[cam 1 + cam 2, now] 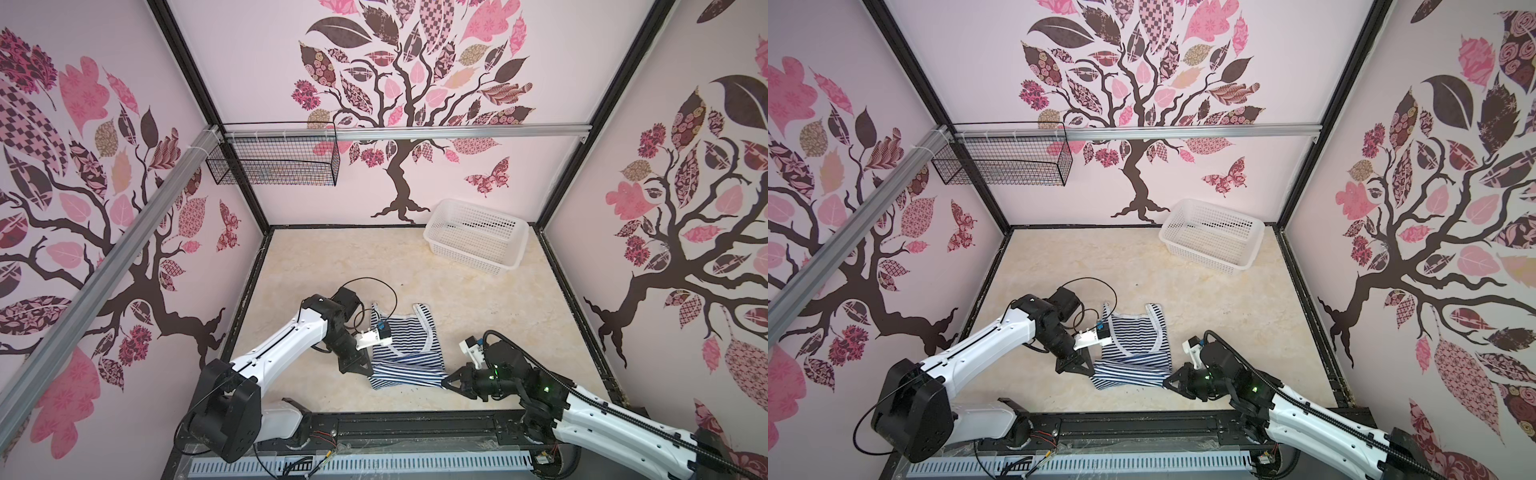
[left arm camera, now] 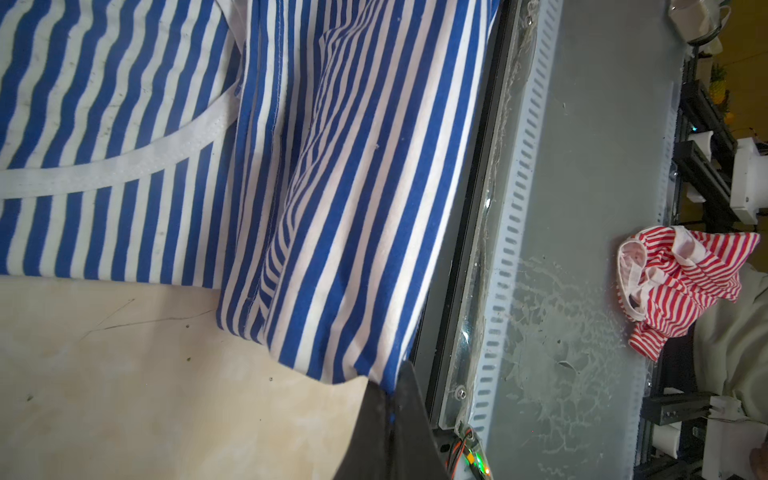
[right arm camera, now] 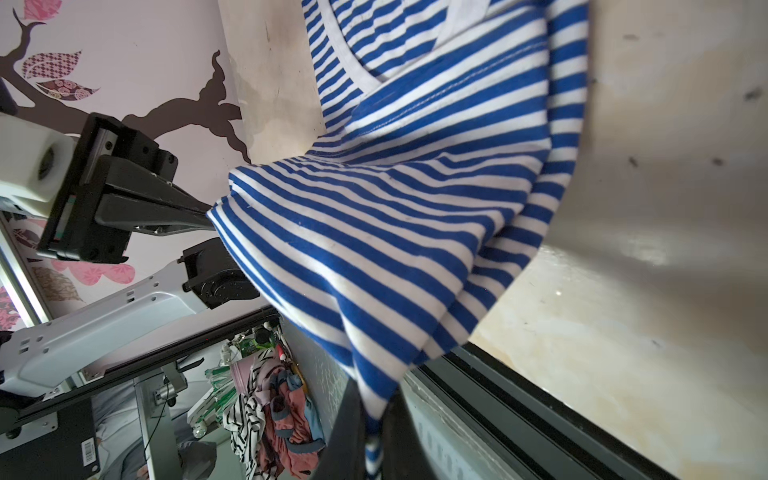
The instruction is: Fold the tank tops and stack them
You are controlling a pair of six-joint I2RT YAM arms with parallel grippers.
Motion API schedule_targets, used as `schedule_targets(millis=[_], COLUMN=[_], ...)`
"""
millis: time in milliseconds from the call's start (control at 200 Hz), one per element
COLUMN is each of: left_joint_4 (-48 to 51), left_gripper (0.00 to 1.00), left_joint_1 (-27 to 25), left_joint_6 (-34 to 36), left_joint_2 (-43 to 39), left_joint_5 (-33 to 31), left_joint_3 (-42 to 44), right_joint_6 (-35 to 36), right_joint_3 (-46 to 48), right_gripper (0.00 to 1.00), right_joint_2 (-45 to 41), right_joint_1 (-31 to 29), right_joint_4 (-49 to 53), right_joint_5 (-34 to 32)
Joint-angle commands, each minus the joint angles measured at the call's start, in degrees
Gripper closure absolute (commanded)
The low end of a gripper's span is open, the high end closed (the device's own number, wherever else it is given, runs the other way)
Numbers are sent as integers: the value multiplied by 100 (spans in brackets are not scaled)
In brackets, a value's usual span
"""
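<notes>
Up front: left fingers (image 1: 360,368), right fingers (image 1: 456,380) pinch tank top (image 1: 409,347).

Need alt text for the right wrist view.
A blue-and-white striped tank top is stretched between two grippers: the right gripper pinches one corner and the left gripper the opposite one, above the beige tabletop.

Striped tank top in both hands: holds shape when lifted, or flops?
Probably floppy: the blue-and-white striped fabric tank top sags in folds between the left hand and right hand, each shut on a bottom corner. Likely light, since corner pinches carry the raised edge. Its straps rest on the table, so it may drag.
</notes>
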State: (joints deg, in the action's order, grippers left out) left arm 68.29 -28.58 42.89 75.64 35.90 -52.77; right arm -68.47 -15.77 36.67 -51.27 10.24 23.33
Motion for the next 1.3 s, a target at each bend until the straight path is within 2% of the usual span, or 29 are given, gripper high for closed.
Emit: schedule_targets(millis=[0,110,285,540,811,1161,1296], left_joint_4=[-35,-351,-449,-793,-940,-1223,-1242], left_gripper=[100,100,100,100,100,100,100], left_joint_1=[57,185,730,932,1046,1412,1502], left_joint_6=[-61,-308,-393,-490,-574,-684,-755], left_joint_2=[-194,-150,157,767,1568,2517,3025], left_joint_5=[-285,-391,-123,-416,-445,-414,-432], left_joint_3=[-299,-461,-894,-1314,-1779,-2287,-2655], right_joint_6=[288,490,693,1063,1296,1384,1384], right_joint_3=[-505,-1004,-1548,-1991,-2375,-2459,-2675], right_gripper=[97,99,100,100,100,99,92], right_joint_2=[362,719,1007,1643,2627,3883,4505], right_joint_1=[-15,-15,75,1148,1428,2430,2615], right_joint_4=[187,281,367,135,-287,-1406,-1821], right_joint_5=[-147,-199,-519,170,481,1310,1534])
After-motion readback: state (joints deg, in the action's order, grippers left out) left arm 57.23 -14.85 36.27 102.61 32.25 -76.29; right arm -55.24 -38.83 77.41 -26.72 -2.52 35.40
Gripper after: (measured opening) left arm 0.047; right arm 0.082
